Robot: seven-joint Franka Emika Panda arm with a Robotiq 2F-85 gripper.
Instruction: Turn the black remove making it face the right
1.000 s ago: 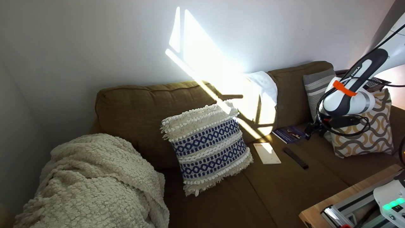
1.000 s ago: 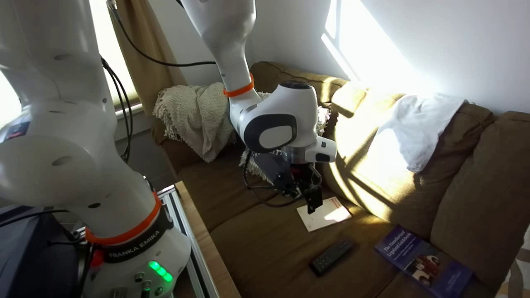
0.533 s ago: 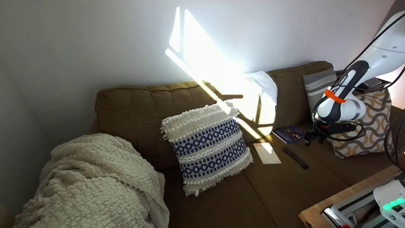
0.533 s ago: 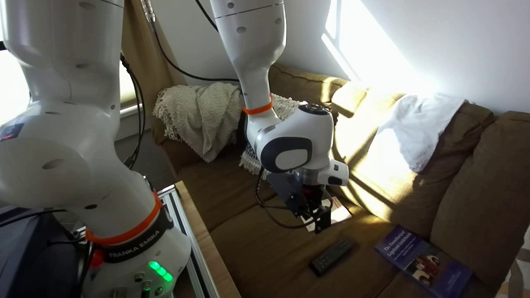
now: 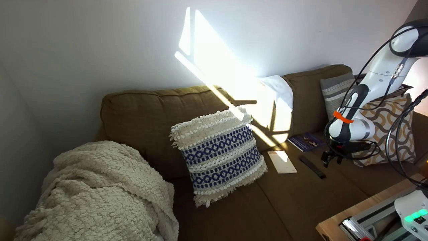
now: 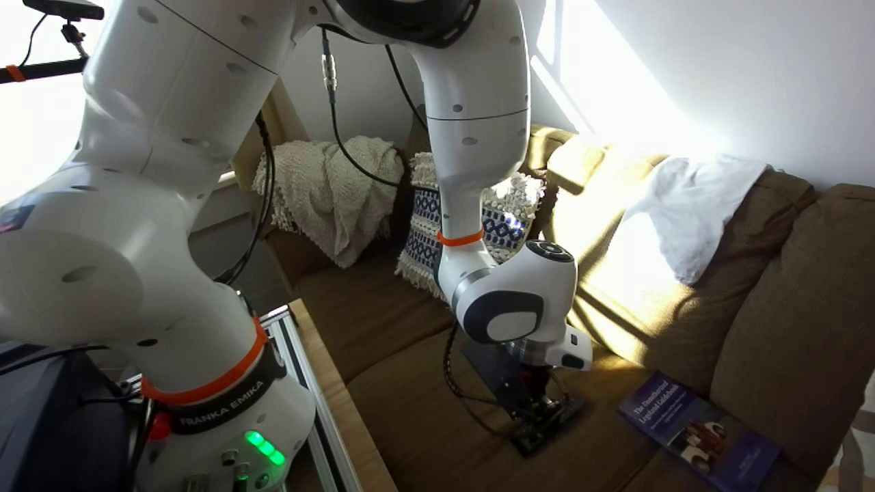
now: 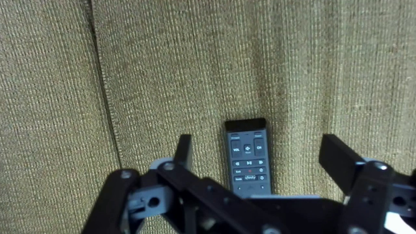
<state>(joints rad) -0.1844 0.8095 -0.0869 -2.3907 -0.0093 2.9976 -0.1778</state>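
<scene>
In the wrist view we see the remote [image 7: 250,159] on the sofa [image 7: 195,81], its long axis running nearly straight up, the black-capped end pointing to the top, the lower end hidden. The fingers [image 7: 338,162] are spread wide, one on each side of it, both apart from it. In an exterior view the arm [image 6: 472,150] covers much of it. Near it we find a booklet [image 5: 282,164] and a book [image 5: 306,141], with a pillow [image 5: 220,160] farther off. Sunlight [image 5: 217,50] strikes the wall [image 5: 100,50].
</scene>
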